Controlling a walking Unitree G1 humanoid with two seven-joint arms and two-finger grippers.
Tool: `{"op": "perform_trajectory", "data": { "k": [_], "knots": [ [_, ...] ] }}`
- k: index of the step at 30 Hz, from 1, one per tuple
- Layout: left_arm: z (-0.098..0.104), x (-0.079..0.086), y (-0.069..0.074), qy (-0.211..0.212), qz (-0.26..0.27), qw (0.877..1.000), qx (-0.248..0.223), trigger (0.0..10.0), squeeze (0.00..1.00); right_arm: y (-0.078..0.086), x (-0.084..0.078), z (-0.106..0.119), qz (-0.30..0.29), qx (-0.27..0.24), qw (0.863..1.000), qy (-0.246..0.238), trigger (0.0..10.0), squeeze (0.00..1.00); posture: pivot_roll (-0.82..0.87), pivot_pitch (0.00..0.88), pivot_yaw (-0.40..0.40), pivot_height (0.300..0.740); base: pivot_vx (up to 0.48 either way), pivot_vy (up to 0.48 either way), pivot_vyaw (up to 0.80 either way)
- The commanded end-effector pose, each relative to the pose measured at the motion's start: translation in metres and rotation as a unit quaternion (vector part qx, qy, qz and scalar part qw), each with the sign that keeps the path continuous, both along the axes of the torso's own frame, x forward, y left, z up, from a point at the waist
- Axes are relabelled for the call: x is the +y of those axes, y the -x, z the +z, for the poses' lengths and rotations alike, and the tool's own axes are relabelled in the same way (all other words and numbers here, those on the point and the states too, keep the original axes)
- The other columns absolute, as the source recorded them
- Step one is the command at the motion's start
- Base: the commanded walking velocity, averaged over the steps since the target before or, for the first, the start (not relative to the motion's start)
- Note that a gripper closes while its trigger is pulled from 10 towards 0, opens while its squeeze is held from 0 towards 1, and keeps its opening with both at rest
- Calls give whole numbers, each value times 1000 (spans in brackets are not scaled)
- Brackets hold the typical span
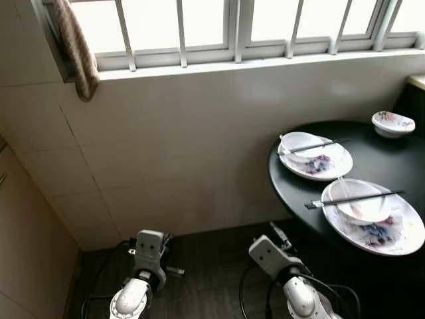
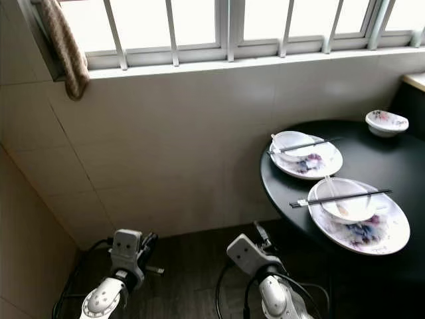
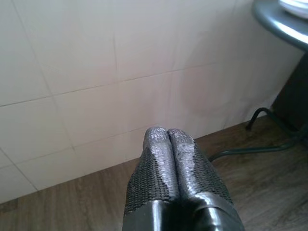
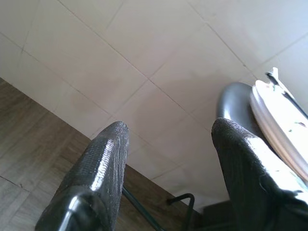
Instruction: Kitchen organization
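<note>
Closest below me hang both of my arms, low over the dark wood floor (image 1: 206,266) at the foot of the tiled wall (image 1: 186,139). Behind them that wall is the biggest thing I see, pale tiles running up to a barred window (image 1: 232,26), where a brown checked cloth (image 1: 76,50) hangs from the left end of the sill.

Next in size is the round black table (image 1: 392,156) on my right, standing against the wall. Two large flowered plates sit on it. On the near plate (image 1: 388,232) rests a white bowl (image 1: 358,203) with a spoon in it and a pair of black chopsticks (image 1: 355,199) laid across its rim. On the far plate (image 1: 319,165) sits a second bowl (image 1: 300,145), also crossed by chopsticks (image 1: 312,147). A small patterned bowl (image 1: 393,123) stands apart at the back of the table.

My right gripper (image 4: 168,139) is near the table's edge, its fingers spread wide with nothing between them, pointing at the wall beside the plate rim. My left gripper (image 3: 167,137) is further from the table, its two fingers pressed tight together, tips touching, holding nothing.
</note>
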State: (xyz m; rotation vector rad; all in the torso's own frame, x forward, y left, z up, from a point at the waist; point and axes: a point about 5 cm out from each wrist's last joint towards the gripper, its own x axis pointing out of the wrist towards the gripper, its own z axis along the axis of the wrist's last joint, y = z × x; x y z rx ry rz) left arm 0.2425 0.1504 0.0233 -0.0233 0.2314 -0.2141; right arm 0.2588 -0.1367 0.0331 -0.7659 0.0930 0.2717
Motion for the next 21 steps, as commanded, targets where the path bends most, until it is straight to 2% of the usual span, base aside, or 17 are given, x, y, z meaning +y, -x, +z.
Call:
{"op": "perform_trajectory", "data": {
  "k": [1, 6, 9, 12, 17, 21],
  "knots": [
    [-1, 2, 0, -4, 2, 1000, 6, 10000, 0, -2, 2, 3, 6, -5, 1000, -3, 10000, 0, -80, 0, 18, 740, 274, 0, 0],
    [-1, 4, 0, -6, 1, 1000, 8, 10000, 0, -1, 4, 3, 5, -6, 1000, -5, 10000, 0, -82, 0, 30, 740, 266, 0, 0],
    [0, 0, -1, -1, -1, 1000, 2, 10000, 0, -2, 1, 2, 8, -2, 1000, 0, 10000, 0, -76, 0, 3, 740, 250, 0, 0],
    [2, 3, 1, -3, -1, 1000, -9, 10000, 0, -4, 6, 4, 16, -6, 1000, -1, 10000, 0, -96, 0, 34, 740, 0, 0, 0],
    [2, 3, 0, 9, -5, 1000, -4, 10000, 0, -3, 5, 6, 13, -11, 1000, -6, 10000, 0, -79, 0, 25, 740, 0, 0, 0],
    [2, 3, -1, 5, -2, 1000, -5, 10000, 0, -3, 12, 10, 50, -26, 998, 8, 10000, 0, -80, 0, 24, 740, 0, 0, 0]
  ]
}}
